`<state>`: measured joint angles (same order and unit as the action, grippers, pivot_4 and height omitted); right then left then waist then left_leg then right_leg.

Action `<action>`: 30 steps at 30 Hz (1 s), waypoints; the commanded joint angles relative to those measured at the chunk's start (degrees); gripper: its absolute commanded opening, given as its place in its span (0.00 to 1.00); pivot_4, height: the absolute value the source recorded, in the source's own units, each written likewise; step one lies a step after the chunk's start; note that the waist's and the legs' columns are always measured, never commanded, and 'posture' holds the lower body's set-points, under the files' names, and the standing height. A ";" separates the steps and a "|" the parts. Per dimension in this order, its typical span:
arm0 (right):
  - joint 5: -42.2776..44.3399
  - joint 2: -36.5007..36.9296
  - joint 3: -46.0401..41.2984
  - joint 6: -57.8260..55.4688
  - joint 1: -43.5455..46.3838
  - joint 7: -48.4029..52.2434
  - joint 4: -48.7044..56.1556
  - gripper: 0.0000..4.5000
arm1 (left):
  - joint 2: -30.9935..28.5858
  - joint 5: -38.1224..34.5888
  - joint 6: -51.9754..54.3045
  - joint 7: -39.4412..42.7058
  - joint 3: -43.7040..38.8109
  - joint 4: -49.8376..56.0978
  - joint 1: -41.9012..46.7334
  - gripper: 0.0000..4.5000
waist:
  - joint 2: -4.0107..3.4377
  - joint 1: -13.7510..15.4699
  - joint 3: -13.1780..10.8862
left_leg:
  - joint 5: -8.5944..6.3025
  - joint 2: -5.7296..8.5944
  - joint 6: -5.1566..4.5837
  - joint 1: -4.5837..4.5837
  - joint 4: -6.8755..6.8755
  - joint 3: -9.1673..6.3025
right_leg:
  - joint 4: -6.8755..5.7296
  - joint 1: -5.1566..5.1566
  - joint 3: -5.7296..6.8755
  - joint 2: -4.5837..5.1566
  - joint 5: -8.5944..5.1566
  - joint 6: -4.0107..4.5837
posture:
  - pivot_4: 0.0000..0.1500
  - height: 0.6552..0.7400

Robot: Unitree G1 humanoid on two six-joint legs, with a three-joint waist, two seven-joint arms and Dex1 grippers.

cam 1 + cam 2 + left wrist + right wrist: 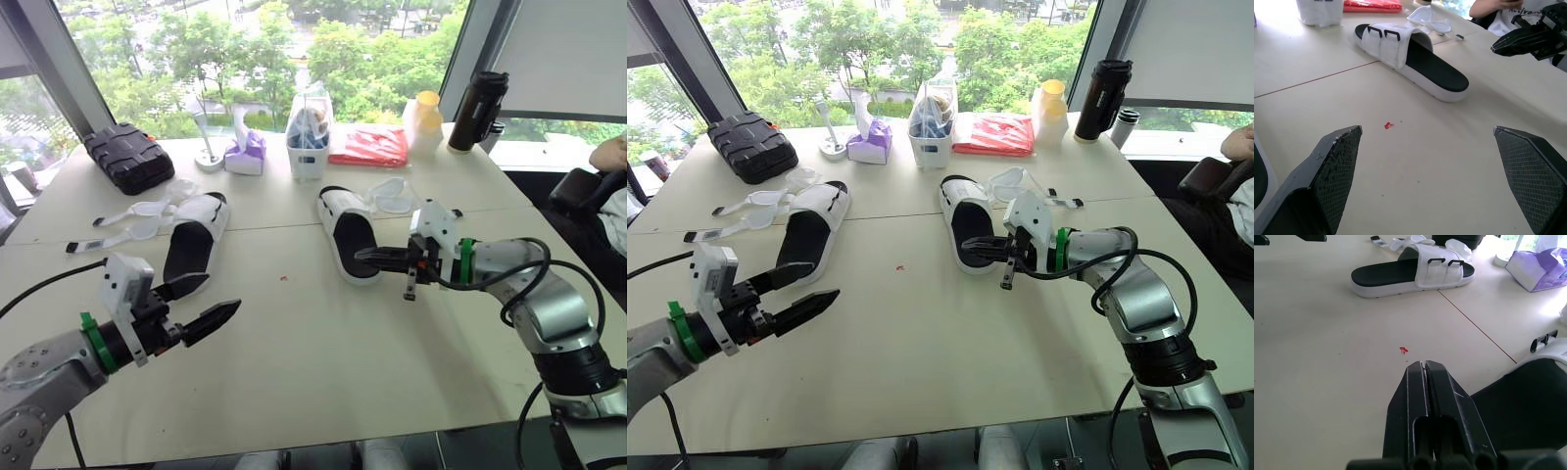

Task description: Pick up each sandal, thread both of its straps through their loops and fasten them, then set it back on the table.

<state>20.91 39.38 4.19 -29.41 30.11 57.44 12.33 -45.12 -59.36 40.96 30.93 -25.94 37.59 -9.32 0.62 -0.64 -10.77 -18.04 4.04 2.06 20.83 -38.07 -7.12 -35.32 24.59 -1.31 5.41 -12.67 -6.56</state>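
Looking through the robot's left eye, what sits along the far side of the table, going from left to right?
Black case → white stand → purple tissue pack → clear tub → red packet → yellow-capped bottle → black flask.

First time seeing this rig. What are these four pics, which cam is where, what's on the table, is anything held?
It is a two-armed humanoid robot; each arm ends in a two-fingered black end effector. The two wide pictures come from a stereo camera on its head, looking down over the arms; the two close ones come from wrist cameras looking along the fingers. On the table lie two white sandals, the left sandal and the right sandal, with straps loose beside the left one. Behind them: a black case, a tissue pack, a red packet, a bottle and a black flask. The left end effector is open above the table; the right end effector is shut and empty, its tip at the right sandal's near end.
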 commanded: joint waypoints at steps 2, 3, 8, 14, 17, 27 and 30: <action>-2.03 -1.03 0.48 2.01 1.21 -2.37 0.39 0.28 | -0.16 0.60 -0.29 -0.06 -0.41 0.66 0.20 1.00 | 0.00 -0.04 0.00 | 0.00 0.00 0.00 0.00 0.00 0.00 | 0.00 0.00 0.00 0.00 0.00 0.00 | 1.00 1.00; -2.96 -1.35 0.80 2.43 1.49 -3.18 -0.34 0.40 | -0.21 0.97 -0.35 0.02 -0.26 0.71 0.10 1.00 | 0.00 -0.04 0.00 | 0.00 0.01 0.00 0.00 0.00 0.00 | 0.00 0.00 0.00 -0.01 0.00 0.00 | 1.00 1.00; -11.32 -3.40 4.44 7.55 3.95 -8.77 -5.26 0.94 | 0.15 1.65 -0.47 0.02 0.22 0.85 0.18 1.00 | 0.00 -0.08 0.00 | 0.00 0.02 0.01 0.00 0.00 0.01 | 0.00 0.01 0.00 -0.01 0.00 0.00 | 1.00 1.00; -32.34 -5.15 14.78 22.64 11.09 -20.88 -20.52 0.99 | 0.54 3.02 -0.63 -0.26 2.02 1.35 0.57 1.00 | 0.00 -0.19 0.00 | 0.05 0.07 0.10 0.00 0.03 0.07 | -0.02 0.06 -0.01 -0.03 0.00 0.00 | 1.00 1.00; -37.95 -7.56 16.88 26.88 14.98 -26.42 -27.70 0.99 | 0.72 3.27 -0.70 -0.58 2.30 1.62 0.68 1.00 | 0.00 -0.24 0.00 | 0.14 0.07 0.26 0.03 0.04 0.29 | -0.02 0.09 -0.02 -0.03 0.00 0.01 | 1.00 1.00; -55.02 -16.60 24.76 37.22 32.25 -47.39 -60.63 0.99 | 1.40 4.83 -1.34 -0.81 2.10 3.00 -1.35 1.00 | 0.00 -0.72 0.00 | 0.25 0.05 0.45 0.06 0.11 0.37 | -0.04 0.21 -0.12 -0.09 0.01 0.03 | 1.00 1.00; -57.69 -20.18 26.52 38.85 36.55 -52.17 -70.56 0.99 | 1.70 5.30 -1.59 -0.85 2.35 3.02 -1.31 1.00 | 0.00 -1.05 0.00 | 0.27 0.04 0.49 0.08 0.14 0.36 | -0.05 0.27 -0.14 -0.12 0.03 0.07 | 1.00 1.00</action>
<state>-35.40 20.10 30.32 8.16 64.45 8.22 -55.20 -43.65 -54.46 40.61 29.88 -23.22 38.81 -10.78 0.62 -1.69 -10.77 -17.76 4.07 2.56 20.92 -37.92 -6.76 -35.37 24.87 -1.45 5.28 -12.63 -6.49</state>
